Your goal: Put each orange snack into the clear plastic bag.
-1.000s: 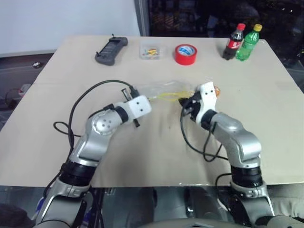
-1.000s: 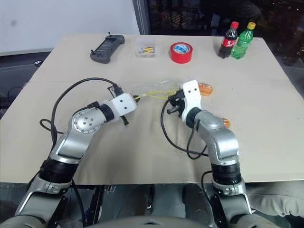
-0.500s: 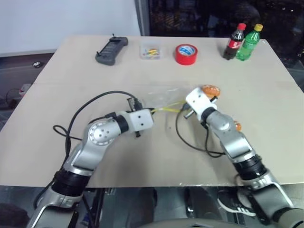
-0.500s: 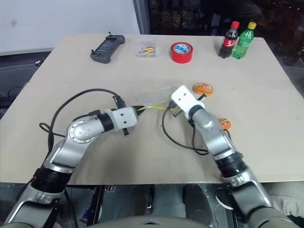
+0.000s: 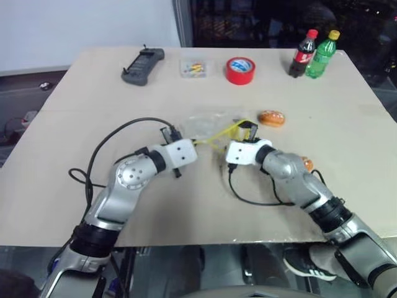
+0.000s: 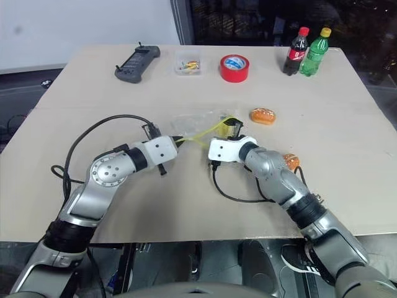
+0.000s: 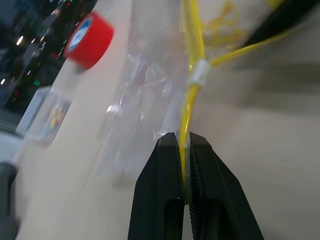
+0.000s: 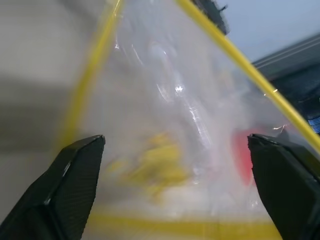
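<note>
Two orange snacks lie right of the clear plastic bag; my left gripper pinches its yellow seal, my right gripper spread wide at its mouth.

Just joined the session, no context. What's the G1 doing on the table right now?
It is bagging snacks. The left gripper is shut on the yellow seal strip of the clear plastic bag, holding that edge up. The right gripper is open at the bag's mouth, with the yellow rim stretched in front of it. Both orange snacks lie on the table outside the bag: one just beyond the bag, the other beside the right forearm. Neither is bagged yet.
</note>
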Robot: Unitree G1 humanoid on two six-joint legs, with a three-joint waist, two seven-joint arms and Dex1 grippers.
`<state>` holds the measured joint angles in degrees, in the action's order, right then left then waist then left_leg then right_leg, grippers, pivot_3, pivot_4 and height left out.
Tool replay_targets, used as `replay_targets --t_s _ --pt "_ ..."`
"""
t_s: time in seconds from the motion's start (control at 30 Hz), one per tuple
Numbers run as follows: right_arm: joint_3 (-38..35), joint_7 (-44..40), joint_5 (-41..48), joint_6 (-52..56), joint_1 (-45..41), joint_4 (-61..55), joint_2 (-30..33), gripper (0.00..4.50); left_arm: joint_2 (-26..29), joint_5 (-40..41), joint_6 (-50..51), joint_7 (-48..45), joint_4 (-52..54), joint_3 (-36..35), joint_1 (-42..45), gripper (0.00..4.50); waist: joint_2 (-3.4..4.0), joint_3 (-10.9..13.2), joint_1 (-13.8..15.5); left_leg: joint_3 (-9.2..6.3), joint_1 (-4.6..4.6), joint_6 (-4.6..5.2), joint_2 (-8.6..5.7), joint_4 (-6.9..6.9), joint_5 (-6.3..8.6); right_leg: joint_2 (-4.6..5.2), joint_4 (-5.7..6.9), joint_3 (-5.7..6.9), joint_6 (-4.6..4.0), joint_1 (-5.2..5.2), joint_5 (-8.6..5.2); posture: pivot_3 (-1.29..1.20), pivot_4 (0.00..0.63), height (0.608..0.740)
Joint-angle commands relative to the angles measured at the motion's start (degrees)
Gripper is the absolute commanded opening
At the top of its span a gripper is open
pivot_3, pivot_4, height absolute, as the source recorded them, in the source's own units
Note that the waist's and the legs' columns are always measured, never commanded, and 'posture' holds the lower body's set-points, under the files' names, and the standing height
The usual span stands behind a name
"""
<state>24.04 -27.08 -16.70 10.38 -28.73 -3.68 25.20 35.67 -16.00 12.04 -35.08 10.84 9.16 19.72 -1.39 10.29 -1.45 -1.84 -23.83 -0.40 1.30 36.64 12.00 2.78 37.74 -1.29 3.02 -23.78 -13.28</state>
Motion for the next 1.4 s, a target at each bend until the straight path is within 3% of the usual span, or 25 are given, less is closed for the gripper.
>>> replay_targets --t_s 0.03,0.13,0.3,0.5,0.7,0.83,1.0,1.03,1.17,1.27,1.4 --pt "-11.31 -9.84 13.41 8.26 -0.42 -9.10 3.04 4.47 -0.19 -0.90 1.59 1.94 -0.77 -1.66 1.75 0.00 0.00 0.00 0.21 0.01 0.00 0.00 -0.01 0.05 0.00 0.02 0.02 -0.01 0.00 0.01 0.00 0.00 0.150 0.740" --pt "-15.79 -16.62 18.83 10.31 -3.41 -6.64 7.54 4.47 -0.33 -0.78 2.03 2.15 -1.33 -1.78 2.40 0.00 0.01 0.00 0.29 0.01 0.08 0.01 0.01 0.09 0.01 0.00 0.03 0.00 0.00 0.08 0.00 0.00 0.150 0.740" --pt "-14.87 -22.36 16.59 1.73 -15.62 19.41 11.71 4.47 -0.65 -0.21 2.35 1.90 -0.62 -1.62 2.80 0.00 0.01 0.00 0.18 0.05 0.13 0.01 0.03 0.10 0.00 -0.02 0.02 -0.01 -0.01 0.09 -0.01 0.00 0.150 0.740" --pt "-11.24 -23.61 10.48 -11.08 -31.67 58.25 6.45 4.47 -1.34 1.04 0.54 0.25 2.63 0.07 1.04 0.00 0.01 0.02 -0.50 0.12 0.08 0.01 0.02 0.04 0.01 0.00 -0.07 -0.08 -0.03 0.07 0.01 0.00 0.150 0.740" --pt "-12.74 -22.64 8.99 -13.71 -37.49 74.54 2.98 4.47 -1.63 0.82 1.87 0.34 6.05 -0.31 -1.25 0.00 0.03 0.03 -0.78 0.16 0.07 0.01 -0.02 -0.11 0.01 0.07 -0.14 -0.11 -0.03 0.04 0.01 0.00 0.150 0.740" --pt "-14.92 -22.69 9.59 -13.86 -38.30 76.71 2.47 2.79 -1.55 0.82 3.06 0.78 7.12 -1.28 -2.37 0.00 0.03 0.02 -0.81 0.14 0.13 0.01 -0.02 -0.11 0.01 0.07 -0.04 -0.11 -0.02 0.05 0.01 0.00 0.150 0.740" --pt "-16.81 -22.10 9.64 -14.68 -37.98 76.28 2.73 0.37 -1.69 1.42 3.46 1.37 6.27 -2.33 -2.30 0.00 0.04 0.02 -0.86 0.13 0.15 0.01 -0.02 -0.11 0.01 0.06 0.03 -0.11 -0.02 0.05 0.01 0.00 0.150 0.740" --pt "-17.24 -22.27 9.89 -15.13 -37.78 75.53 3.12 0.05 -1.76 1.54 3.48 1.39 6.01 -2.36 -2.07 0.00 0.04 0.02 -0.87 0.13 0.15 0.01 -0.02 -0.11 0.01 0.06 0.02 -0.11 -0.03 0.05 0.01 0.00 0.150 0.740" --pt "-20.31 -28.78 14.64 -12.28 -34.21 64.82 5.92 0.05 -2.48 3.03 4.65 1.19 5.44 -2.74 -1.03 0.00 0.08 0.04 -0.69 0.11 0.10 0.01 -0.03 -0.10 0.01 0.07 -0.01 -0.09 -0.02 0.05 0.02 0.00 0.150 0.740" --pt "-22.09 -34.55 21.85 2.70 -20.43 34.11 9.29 0.05 -3.00 3.16 5.16 1.24 5.18 -2.46 0.08 0.00 0.15 0.07 0.23 0.03 0.04 0.01 -0.03 -0.07 0.01 0.08 -0.04 -0.01 -0.02 0.05 0.02 0.00 0.150 0.740" --pt "-24.33 -27.49 29.86 26.85 -4.77 -1.43 8.72 0.05 -3.62 3.46 5.79 0.91 5.86 -2.12 0.59 0.00 0.18 0.08 0.59 -0.05 -0.02 0.02 -0.02 -0.10 0.02 0.08 -0.06 0.07 -0.02 0.05 0.00 0.00 0.150 0.740"
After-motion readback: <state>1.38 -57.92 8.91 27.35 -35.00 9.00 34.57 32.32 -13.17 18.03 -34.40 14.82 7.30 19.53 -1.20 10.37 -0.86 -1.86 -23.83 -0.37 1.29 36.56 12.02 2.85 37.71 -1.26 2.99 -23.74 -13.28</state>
